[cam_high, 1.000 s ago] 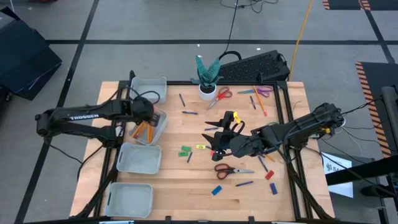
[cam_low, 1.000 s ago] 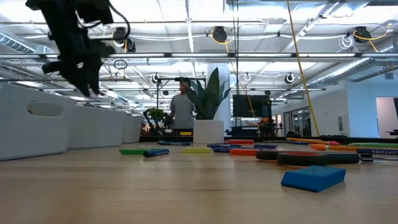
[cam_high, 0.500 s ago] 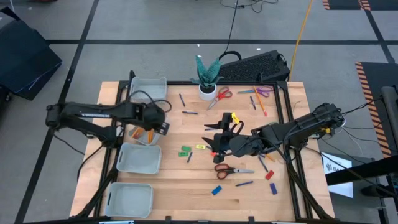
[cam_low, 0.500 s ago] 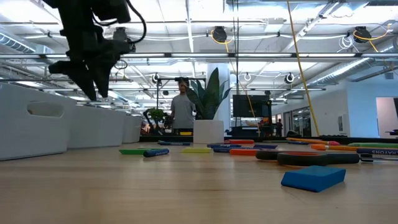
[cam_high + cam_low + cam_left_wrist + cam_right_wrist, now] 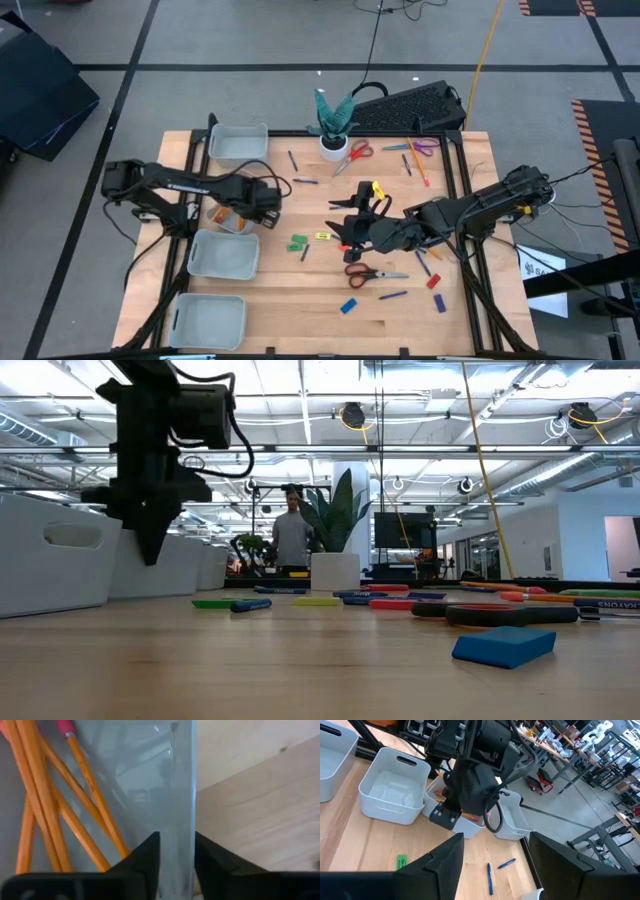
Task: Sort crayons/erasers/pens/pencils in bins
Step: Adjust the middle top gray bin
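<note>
Several orange pencils (image 5: 75, 800) lie in the second pale bin from the far edge (image 5: 228, 213). My left gripper (image 5: 266, 208) (image 5: 150, 555) points down over that bin's right wall (image 5: 186, 790), fingers a little apart and nothing held. My right gripper (image 5: 345, 228) stands part open and high over mid-table, holding nothing. Green erasers (image 5: 297, 243) and a yellow eraser (image 5: 323, 236) lie just left of it. Blue erasers (image 5: 348, 306) and a red eraser (image 5: 434, 281) lie nearer the front. Dark pens (image 5: 305, 181) (image 5: 490, 870) and more pencils (image 5: 418, 160) are scattered on the wood.
Three more bins stand along the left: far (image 5: 238, 143), near (image 5: 223, 255) and nearest (image 5: 208, 320). A white plant pot (image 5: 333, 145) and two scissors (image 5: 355, 153) (image 5: 422, 148) sit at the far edge. A third pair of scissors (image 5: 372, 272) lies by my right gripper.
My left gripper has moved toward the table's right edge and downward, from over the middle of the pencil bin to over its right wall.
</note>
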`<action>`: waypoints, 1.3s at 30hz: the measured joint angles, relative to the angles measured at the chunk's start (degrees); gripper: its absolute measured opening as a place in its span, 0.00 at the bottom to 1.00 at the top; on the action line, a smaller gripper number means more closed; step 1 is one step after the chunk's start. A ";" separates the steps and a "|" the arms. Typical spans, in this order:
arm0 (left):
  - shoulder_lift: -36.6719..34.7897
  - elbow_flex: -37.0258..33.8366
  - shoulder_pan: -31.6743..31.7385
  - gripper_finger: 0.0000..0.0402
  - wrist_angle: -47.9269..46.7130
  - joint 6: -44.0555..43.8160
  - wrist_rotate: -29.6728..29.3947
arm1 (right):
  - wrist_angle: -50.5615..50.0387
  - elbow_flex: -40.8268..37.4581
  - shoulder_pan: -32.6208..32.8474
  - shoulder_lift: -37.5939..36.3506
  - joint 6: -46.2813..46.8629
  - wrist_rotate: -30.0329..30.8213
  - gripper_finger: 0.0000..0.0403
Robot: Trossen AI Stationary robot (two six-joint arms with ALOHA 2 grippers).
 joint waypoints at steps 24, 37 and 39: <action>-0.98 -0.17 -3.03 0.01 -13.35 47.55 -7.94 | -0.78 0.00 0.41 0.07 0.29 -0.02 0.54; -1.26 -2.73 -1.54 0.03 -17.49 60.62 -5.20 | -1.25 -0.11 2.71 0.15 7.46 -1.74 0.54; -1.22 -2.64 -1.54 0.07 -17.12 60.41 -6.06 | -1.16 -0.85 2.92 0.15 10.51 -2.13 0.54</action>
